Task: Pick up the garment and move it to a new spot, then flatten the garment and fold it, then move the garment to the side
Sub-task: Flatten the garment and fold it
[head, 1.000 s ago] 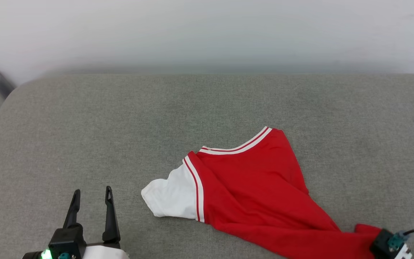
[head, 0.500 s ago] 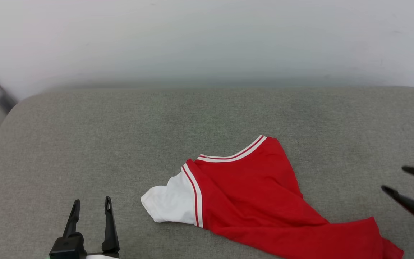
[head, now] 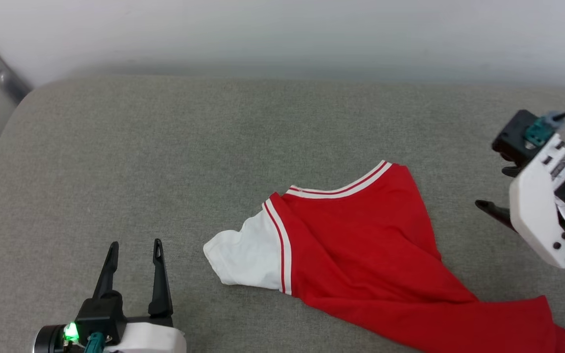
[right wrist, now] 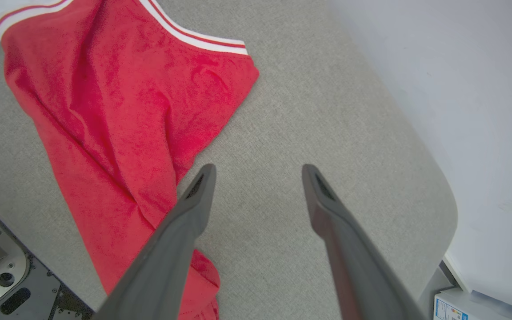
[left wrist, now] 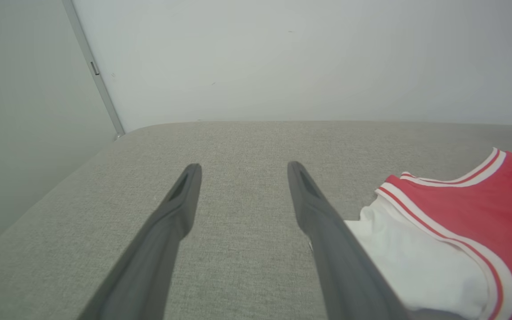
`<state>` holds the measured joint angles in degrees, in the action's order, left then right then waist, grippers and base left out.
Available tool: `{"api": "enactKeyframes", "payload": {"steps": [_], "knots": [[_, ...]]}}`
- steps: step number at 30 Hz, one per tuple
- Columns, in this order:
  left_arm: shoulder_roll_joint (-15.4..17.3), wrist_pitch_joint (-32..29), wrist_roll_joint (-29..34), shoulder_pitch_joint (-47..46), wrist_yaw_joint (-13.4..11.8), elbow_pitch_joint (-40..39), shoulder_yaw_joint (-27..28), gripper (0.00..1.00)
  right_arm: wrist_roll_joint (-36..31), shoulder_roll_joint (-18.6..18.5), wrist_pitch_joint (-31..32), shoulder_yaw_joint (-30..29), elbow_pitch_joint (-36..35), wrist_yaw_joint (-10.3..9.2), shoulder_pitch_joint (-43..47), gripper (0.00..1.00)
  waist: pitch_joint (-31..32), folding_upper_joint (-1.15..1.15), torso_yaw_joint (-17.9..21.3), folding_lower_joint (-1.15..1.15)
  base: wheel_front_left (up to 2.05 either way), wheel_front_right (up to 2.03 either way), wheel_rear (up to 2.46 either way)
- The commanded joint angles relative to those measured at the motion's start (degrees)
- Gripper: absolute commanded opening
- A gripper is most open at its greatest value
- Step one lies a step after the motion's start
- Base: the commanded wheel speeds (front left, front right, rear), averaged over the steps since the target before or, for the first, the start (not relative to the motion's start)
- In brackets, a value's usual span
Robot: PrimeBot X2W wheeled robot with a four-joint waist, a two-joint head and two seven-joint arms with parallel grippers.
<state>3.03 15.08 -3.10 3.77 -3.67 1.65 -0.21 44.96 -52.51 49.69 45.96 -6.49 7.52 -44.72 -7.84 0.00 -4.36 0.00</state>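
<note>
Looking across the grey cushion point(head: 165, 147), you find the garment point(head: 371, 255) lying loose on it, right of centre in the head view, with nothing holding it. Its striped collar faces the wall. The one white sleeve that shows points towards your left gripper point(head: 135, 245). The red body runs out in a narrowing, twisted tail to the near right edge of the cushion.

Your left gripper sits at the near left with its fingers parted and nothing between them. In the left wrist view the gripper point(left wrist: 242, 166) points over bare cushion, with the garment point(left wrist: 460, 213) off to its right. The head view shows grey cushion between the gripper and the sleeve.

Your right gripper point(head: 496, 191) hangs at the far right, beyond the shirt's edge. In the right wrist view the gripper point(right wrist: 259, 169) has its fingers spread wide and empty above bare cushion, just beside the red fabric of the garment point(right wrist: 118, 111).

You cannot tell from this whether the shirt already lies in its new spot. By my judgement the task is at an early stage. The shirt is skewed and creased, with only one sleeve showing, so flattening is not done. Folding and the move to the side are also left.
</note>
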Motion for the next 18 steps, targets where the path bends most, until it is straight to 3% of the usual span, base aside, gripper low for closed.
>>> {"api": "enactKeyframes", "payload": {"steps": [1,8,11,18], "knots": [[-0.04,0.13,0.03,-0.93,-0.05,-0.13,-0.23,1.00,0.48,0.47,0.98,0.70,0.87,-0.06,-0.87,1.00,-1.89,0.00,-1.18,0.00,0.00,0.00,0.00],[-0.13,0.13,-0.57,-4.79,-0.42,-0.54,-1.85,1.00,2.76,7.59,8.56,6.87,12.36,-0.06,-9.74,1.00,-7.91,0.00,-3.70,0.00,0.00,0.00,0.00],[-0.17,0.13,-1.01,-7.11,-0.75,-0.81,-2.47,1.00,3.80,11.11,7.57,9.41,19.78,-0.06,-12.20,1.00,-12.06,0.00,-4.99,0.00,0.00,0.00,0.00],[-0.18,0.13,-2.10,-9.63,-1.36,-0.60,-3.58,1.00,6.75,13.75,4.23,14.12,25.37,-0.05,-10.57,1.00,-15.49,0.00,-6.18,0.00,0.00,0.00,0.00]]}}
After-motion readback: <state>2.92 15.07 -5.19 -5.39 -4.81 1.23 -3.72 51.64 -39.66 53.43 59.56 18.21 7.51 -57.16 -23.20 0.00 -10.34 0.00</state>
